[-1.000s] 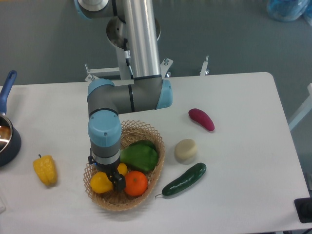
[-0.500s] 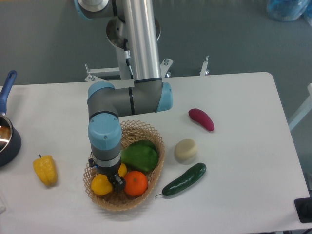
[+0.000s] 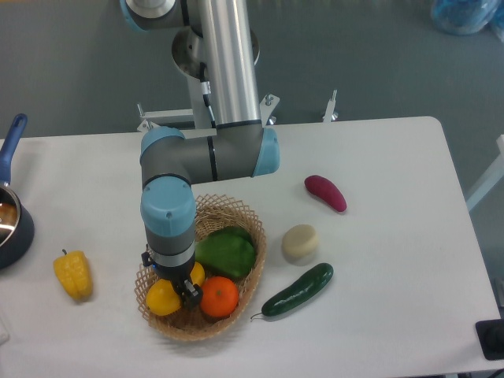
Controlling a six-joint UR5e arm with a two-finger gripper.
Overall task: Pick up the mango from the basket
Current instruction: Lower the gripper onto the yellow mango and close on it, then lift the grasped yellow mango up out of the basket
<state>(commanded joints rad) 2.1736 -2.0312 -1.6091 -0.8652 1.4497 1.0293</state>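
The mango (image 3: 162,298) is glossy yellow-orange and lies at the front left of the woven basket (image 3: 253,230). Its other end shows as a small yellow patch beside the wrist. My gripper (image 3: 176,286) points straight down into the basket, its fingers astride the middle of the mango and closed against it. One dark fingertip (image 3: 190,296) shows between the mango and the orange (image 3: 220,296). The wrist hides the other finger and the mango's middle. A green bell pepper (image 3: 226,252) fills the back of the basket.
A yellow bell pepper (image 3: 73,274) lies left of the basket, near a dark pot (image 3: 11,223) with a blue handle at the table's left edge. To the right are a cucumber (image 3: 298,290), a pale round piece (image 3: 300,242) and a magenta vegetable (image 3: 325,192).
The wrist has barely moved, and the visible fingertip has drawn in towards the mango. The mango and the other fruits have barely moved.
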